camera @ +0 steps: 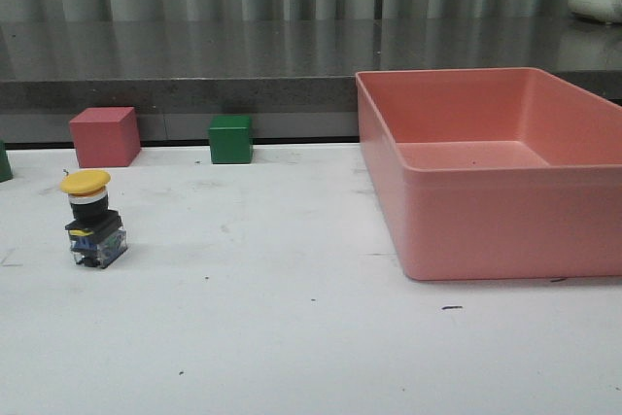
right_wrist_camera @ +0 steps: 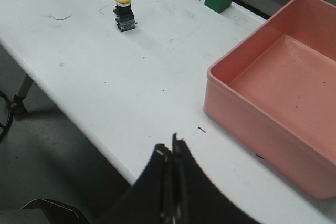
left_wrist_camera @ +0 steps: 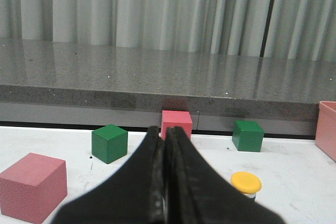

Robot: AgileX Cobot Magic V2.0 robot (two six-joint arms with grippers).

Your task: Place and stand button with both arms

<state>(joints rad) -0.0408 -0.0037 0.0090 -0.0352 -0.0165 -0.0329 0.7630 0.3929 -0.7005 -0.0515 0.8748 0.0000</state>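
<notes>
The button (camera: 92,218) stands upright on the white table at the left, yellow cap on top, black-and-clear base below. It also shows in the right wrist view (right_wrist_camera: 124,10) and its cap shows in the left wrist view (left_wrist_camera: 245,182). Neither arm shows in the front view. My left gripper (left_wrist_camera: 164,134) is shut and empty, well above the table, with the button a little to one side of its fingers. My right gripper (right_wrist_camera: 170,148) is shut and empty, high over the table's near edge, far from the button.
A large pink bin (camera: 505,177) stands at the right. A pink cube (camera: 105,136) and a green cube (camera: 230,138) sit by the back ledge. The left wrist view shows another pink cube (left_wrist_camera: 31,186) and green cube (left_wrist_camera: 109,142).
</notes>
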